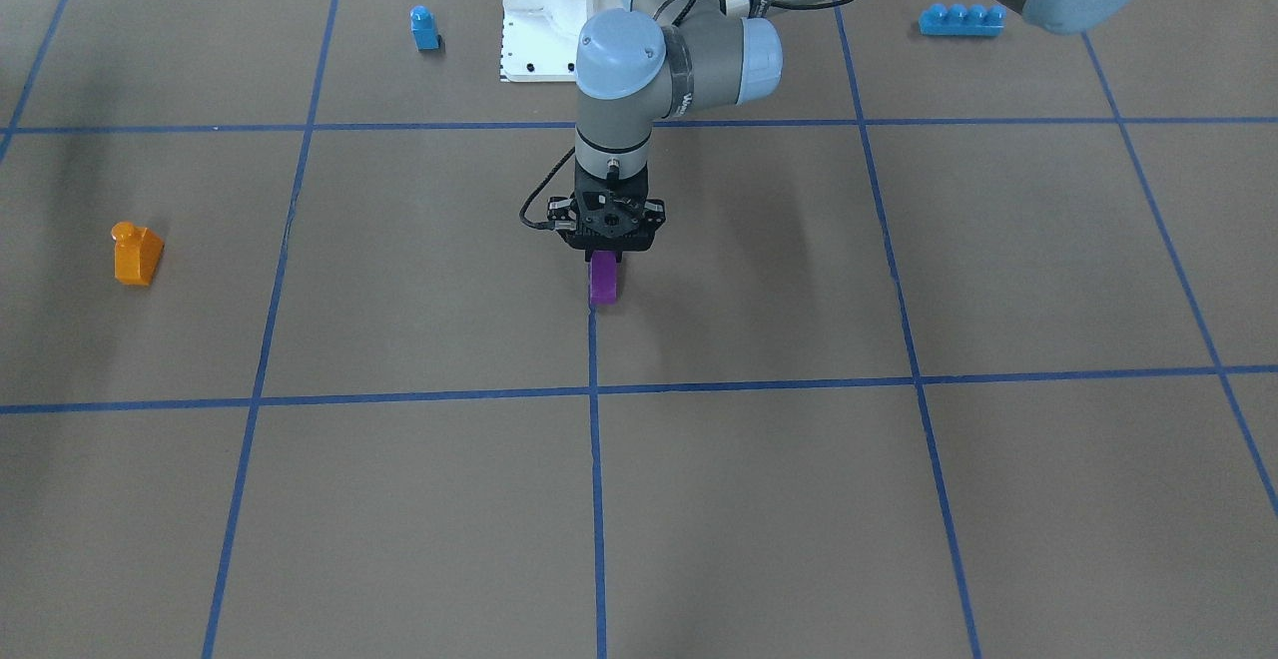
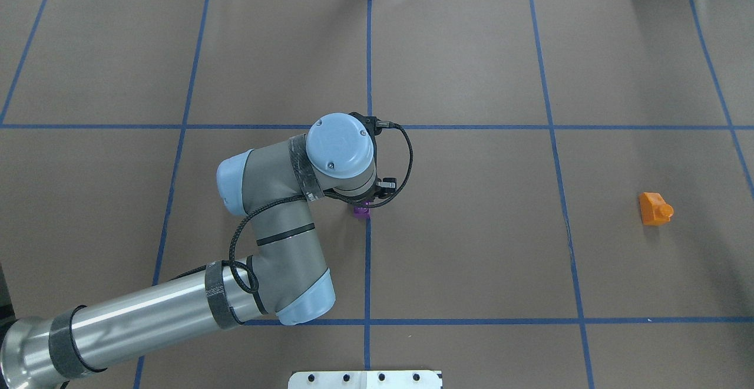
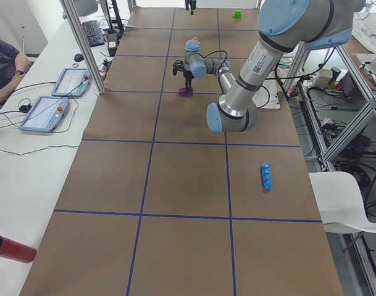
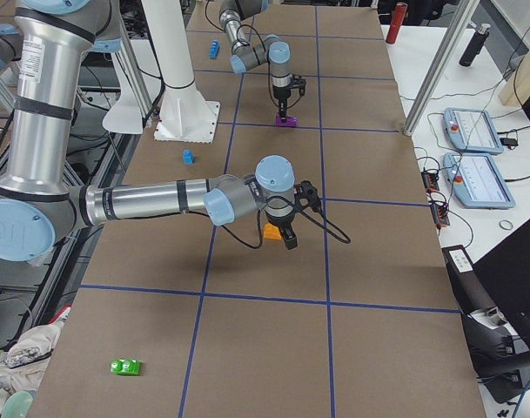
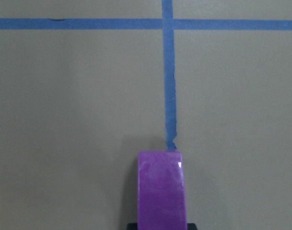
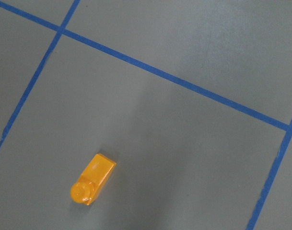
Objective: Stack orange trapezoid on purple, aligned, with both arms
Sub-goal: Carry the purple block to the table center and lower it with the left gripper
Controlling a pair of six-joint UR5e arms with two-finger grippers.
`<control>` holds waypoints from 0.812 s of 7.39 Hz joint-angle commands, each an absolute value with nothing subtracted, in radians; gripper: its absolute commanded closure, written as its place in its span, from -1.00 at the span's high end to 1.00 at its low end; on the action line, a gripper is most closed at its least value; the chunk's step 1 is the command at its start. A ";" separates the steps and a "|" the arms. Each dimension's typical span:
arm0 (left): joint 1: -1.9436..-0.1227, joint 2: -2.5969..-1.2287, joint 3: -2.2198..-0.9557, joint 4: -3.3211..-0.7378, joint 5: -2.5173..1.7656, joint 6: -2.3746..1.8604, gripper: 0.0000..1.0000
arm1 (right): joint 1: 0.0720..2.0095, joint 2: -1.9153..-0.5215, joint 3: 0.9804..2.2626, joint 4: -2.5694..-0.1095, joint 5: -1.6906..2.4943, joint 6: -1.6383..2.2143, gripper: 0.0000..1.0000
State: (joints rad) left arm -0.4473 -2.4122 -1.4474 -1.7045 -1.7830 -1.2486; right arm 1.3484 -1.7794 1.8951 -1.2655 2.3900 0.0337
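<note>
- No collision threatens the grey metal left arm [image 2: 177, 309] and right arm [image 4: 151, 202], since both work separate spots.
- Right gripper [image 4: 288, 240], released, hovers over the small glossy orange trapezoid block [image 2: 655, 208], which seems tipped sideways, far from centre; a crooked grasp would spoil alignment.
- Left gripper [image 1: 604, 258] is clenched on the small glossy purple block [image 1: 603, 282], which protrudes below its fingertips at the centre.
</note>
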 commanded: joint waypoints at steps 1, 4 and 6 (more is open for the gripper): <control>-0.442 -2.422 -1.428 -1.704 -1.782 -1.249 -1.00 | 1.348 -1.779 1.894 -1.266 2.390 0.034 1.00; -0.439 -2.433 -1.413 -1.704 -1.784 -1.249 -1.00 | 1.347 -1.779 1.891 -1.267 2.382 0.032 1.00; -0.434 -2.433 -1.413 -1.704 -1.786 -1.249 -1.00 | 1.347 -1.779 1.888 -1.267 2.382 0.032 1.00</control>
State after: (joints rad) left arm -0.4376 -2.4324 -1.4135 -1.7041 -1.7842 -1.2487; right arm 1.3470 -1.7794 1.8905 -1.2671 2.3825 0.0323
